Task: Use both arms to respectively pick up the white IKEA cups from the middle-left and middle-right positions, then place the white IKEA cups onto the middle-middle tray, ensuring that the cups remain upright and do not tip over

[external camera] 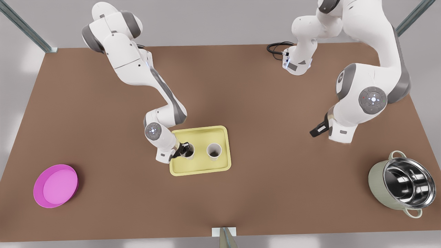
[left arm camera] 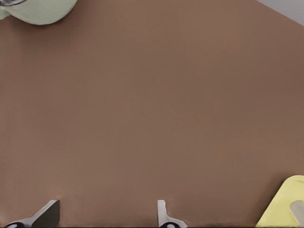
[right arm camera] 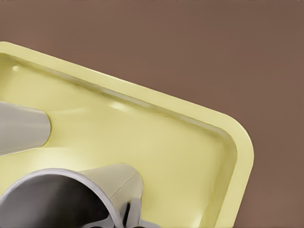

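Two white IKEA cups stand upright on the pale yellow tray (external camera: 200, 167) at the table's middle. My right gripper (external camera: 185, 150), on the arm at the front view's left, is shut on the rim of the cup (external camera: 192, 154) nearer that arm. In the right wrist view this cup (right arm camera: 71, 199) sits close up with one finger (right arm camera: 133, 213) at its wall. The other cup (external camera: 214, 151) (right arm camera: 21, 128) stands free beside it. My left gripper (external camera: 317, 131) (left arm camera: 107, 218) hangs open and empty above bare table at the front view's right, well away from the tray (left arm camera: 285, 204).
A pale green steel-lined pot (external camera: 399, 184) (left arm camera: 42, 12) stands at the front view's lower right. A round magenta dish (external camera: 55, 186) lies at the lower left. A black cable (external camera: 277, 48) loops near the table's far edge.
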Action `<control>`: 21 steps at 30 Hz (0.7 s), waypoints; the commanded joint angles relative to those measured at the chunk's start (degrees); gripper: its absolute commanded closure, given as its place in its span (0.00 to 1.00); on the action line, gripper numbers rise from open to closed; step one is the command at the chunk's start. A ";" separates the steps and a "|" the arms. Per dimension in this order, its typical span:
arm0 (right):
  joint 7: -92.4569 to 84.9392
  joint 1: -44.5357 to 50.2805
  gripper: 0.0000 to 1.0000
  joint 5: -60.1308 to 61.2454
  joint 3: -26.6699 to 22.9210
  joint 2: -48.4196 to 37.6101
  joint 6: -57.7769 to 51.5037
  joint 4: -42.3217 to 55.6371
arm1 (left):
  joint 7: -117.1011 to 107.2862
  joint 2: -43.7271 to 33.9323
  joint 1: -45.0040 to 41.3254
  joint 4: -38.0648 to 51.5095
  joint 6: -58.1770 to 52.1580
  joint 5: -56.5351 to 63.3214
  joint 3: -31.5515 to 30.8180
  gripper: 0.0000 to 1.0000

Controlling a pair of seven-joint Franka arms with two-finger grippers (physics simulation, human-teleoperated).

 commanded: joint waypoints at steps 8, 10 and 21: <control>-0.43 -0.05 0.00 -0.04 0.02 -0.09 2.49 0.04 | 45.99 -1.29 3.01 -2.07 -4.73 -0.67 0.76 0.00; -0.60 -0.05 0.00 -0.04 0.02 -0.09 2.49 0.13 | 46.08 -1.29 3.45 -2.07 -5.17 -1.19 0.85 0.00; -0.95 -1.89 0.00 -0.13 -0.51 -7.83 -9.28 -1.19 | 46.43 -1.47 5.91 -1.80 -7.98 -1.90 0.94 0.00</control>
